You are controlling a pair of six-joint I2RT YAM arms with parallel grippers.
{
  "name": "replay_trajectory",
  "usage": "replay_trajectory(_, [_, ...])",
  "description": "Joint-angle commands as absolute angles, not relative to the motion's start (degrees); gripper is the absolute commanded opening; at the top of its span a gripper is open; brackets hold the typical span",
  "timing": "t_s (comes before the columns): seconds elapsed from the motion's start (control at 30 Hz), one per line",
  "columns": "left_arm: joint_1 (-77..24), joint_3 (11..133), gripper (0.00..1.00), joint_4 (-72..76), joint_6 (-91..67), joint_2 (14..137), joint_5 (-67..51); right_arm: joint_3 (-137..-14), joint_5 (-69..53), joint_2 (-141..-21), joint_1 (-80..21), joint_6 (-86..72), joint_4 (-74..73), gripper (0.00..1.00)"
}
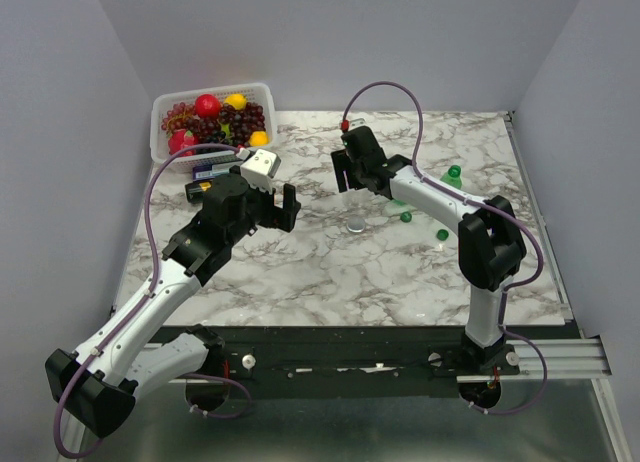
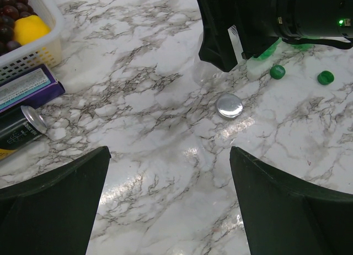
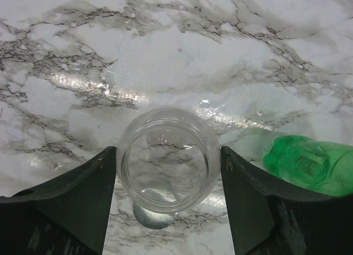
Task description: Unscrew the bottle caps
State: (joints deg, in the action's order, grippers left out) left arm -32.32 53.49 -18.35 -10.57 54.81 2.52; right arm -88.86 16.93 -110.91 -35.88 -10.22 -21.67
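My right gripper (image 1: 343, 177) (image 3: 168, 155) is shut on the squat clear bottle (image 3: 165, 158), whose mouth is open and uncapped. The silvery-grey cap (image 1: 356, 223) (image 2: 229, 106) lies loose on the marble and also shows just below the bottle in the right wrist view (image 3: 150, 217). Two dark green caps (image 1: 405, 218) (image 1: 442, 235) lie loose to the right, and both show in the left wrist view (image 2: 277, 72) (image 2: 326, 77). A green bottle (image 3: 309, 164) (image 1: 452, 177) lies beside the right arm. My left gripper (image 1: 285, 207) (image 2: 168, 200) is open and empty, left of the silvery cap.
A white basket (image 1: 160, 122) (image 2: 33, 51) of fruit stands at the back left. A purple box (image 1: 215, 167) (image 2: 27, 86) and a dark can with a yellow label (image 1: 200, 190) (image 2: 19, 128) lie in front of it. Walls enclose three sides of the table.
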Motion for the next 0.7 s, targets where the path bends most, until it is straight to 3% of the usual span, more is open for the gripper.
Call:
replay_trajectory(0.0, [-32.08,54.32,0.99,-17.84,-10.46,54.14,1.67,-87.89,17.32,-110.48,-35.6,-10.81,-20.57,0.77])
replay_trajectory(0.4, [-32.08,54.32,0.99,-17.84,-10.37,54.05,1.41,-87.1,16.0,-106.36,-35.6,-10.46,-20.66,1.0])
replay_trajectory(0.67, [-32.08,54.23,0.99,-17.58,-10.89,53.96,1.58,-85.61,15.38,-100.82,-35.6,-10.72,-21.0,1.0])
